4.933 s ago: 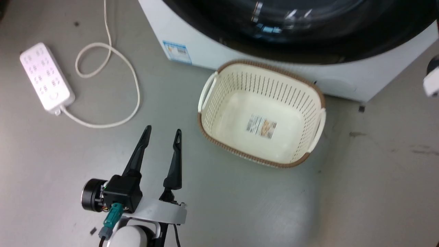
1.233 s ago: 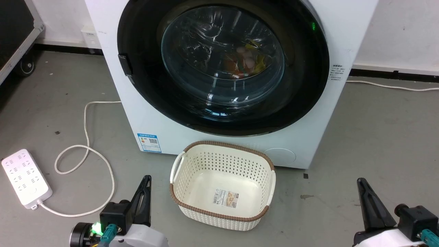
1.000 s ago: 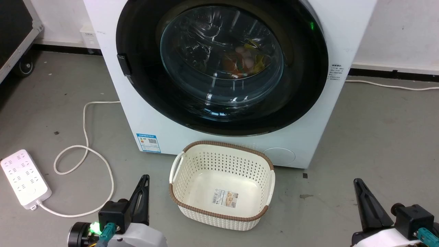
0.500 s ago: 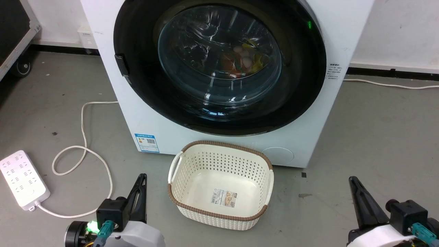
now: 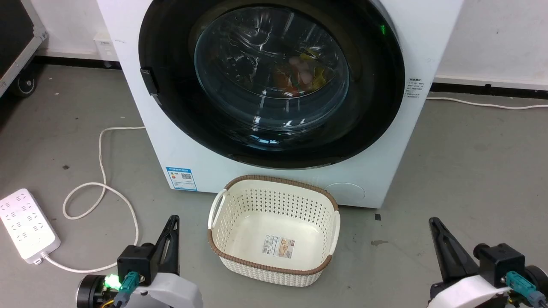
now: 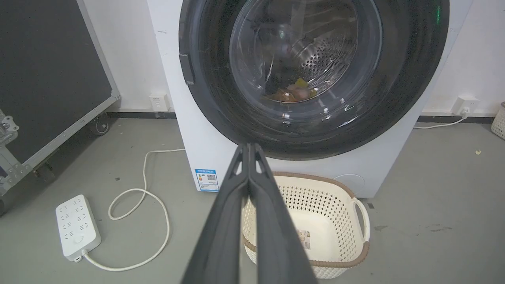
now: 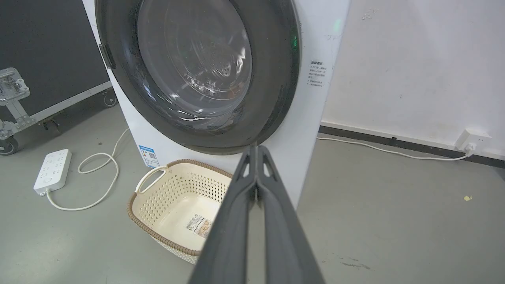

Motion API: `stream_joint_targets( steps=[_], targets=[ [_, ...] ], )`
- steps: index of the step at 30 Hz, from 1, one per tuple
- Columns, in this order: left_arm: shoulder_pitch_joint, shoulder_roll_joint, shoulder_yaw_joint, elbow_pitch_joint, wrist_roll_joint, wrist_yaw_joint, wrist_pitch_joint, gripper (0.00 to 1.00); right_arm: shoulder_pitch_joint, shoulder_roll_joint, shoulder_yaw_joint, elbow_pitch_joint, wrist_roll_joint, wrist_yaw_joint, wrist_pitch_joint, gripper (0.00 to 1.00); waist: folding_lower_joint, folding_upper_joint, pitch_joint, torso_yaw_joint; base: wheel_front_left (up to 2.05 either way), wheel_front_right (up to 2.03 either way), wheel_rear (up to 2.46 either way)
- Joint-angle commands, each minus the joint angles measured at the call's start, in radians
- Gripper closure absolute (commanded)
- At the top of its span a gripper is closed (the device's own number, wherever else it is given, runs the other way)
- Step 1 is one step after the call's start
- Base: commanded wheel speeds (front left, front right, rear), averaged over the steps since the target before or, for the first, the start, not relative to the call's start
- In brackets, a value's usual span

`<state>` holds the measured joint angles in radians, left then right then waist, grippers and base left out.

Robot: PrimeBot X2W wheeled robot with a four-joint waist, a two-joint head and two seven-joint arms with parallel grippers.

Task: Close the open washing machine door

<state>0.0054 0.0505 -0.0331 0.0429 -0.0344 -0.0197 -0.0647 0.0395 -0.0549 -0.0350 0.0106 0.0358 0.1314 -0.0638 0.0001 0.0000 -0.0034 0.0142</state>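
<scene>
The washing machine door (image 5: 272,72), a wide glossy black rim around a domed glass bowl, lies flat against the white machine front (image 5: 188,158). Coloured laundry shows behind the glass. The door (image 6: 307,59) is also in the left wrist view, and the door (image 7: 197,67) in the right wrist view. My left gripper (image 5: 172,222) is shut and empty, low over the floor to the left of the basket. My right gripper (image 5: 433,222) is shut and empty at the lower right. Both are well short of the door. Pressed-together fingers mark the left gripper (image 6: 248,146) and the right gripper (image 7: 256,148).
An empty cream basket (image 5: 274,179) with a brown rim stands on the floor right before the machine, between my grippers. A white power strip (image 5: 25,226) and its looped cable (image 5: 102,188) lie at the left. A black wheeled case (image 6: 47,71) stands further left.
Several seconds ago the head looked down at the basket and the left gripper was open; now it is shut. Over the last second the picture only drifted slightly left; nothing else moved.
</scene>
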Motion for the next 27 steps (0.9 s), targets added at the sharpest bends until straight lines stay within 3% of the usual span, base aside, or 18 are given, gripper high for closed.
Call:
stream_joint_targets(
  steps=[1, 27],
  targets=[
    [-0.004, 0.000, 0.005, -0.007, 0.010, 0.007, 0.005, 1.00, -0.014, 0.004, 0.004, -0.007, -0.005, -0.001, 0.004, 1.00, 0.0000, 0.0000, 0.000, 0.000, 0.00, 0.00, 0.00],
    [-0.005, 0.000, 0.030, -0.039, 0.032, 0.018, 0.058, 1.00, -0.037, 0.005, 0.032, -0.010, -0.032, -0.001, 0.057, 1.00, -0.0001, 0.0000, 0.003, -0.013, 0.00, 0.00, 0.00]
  ],
)
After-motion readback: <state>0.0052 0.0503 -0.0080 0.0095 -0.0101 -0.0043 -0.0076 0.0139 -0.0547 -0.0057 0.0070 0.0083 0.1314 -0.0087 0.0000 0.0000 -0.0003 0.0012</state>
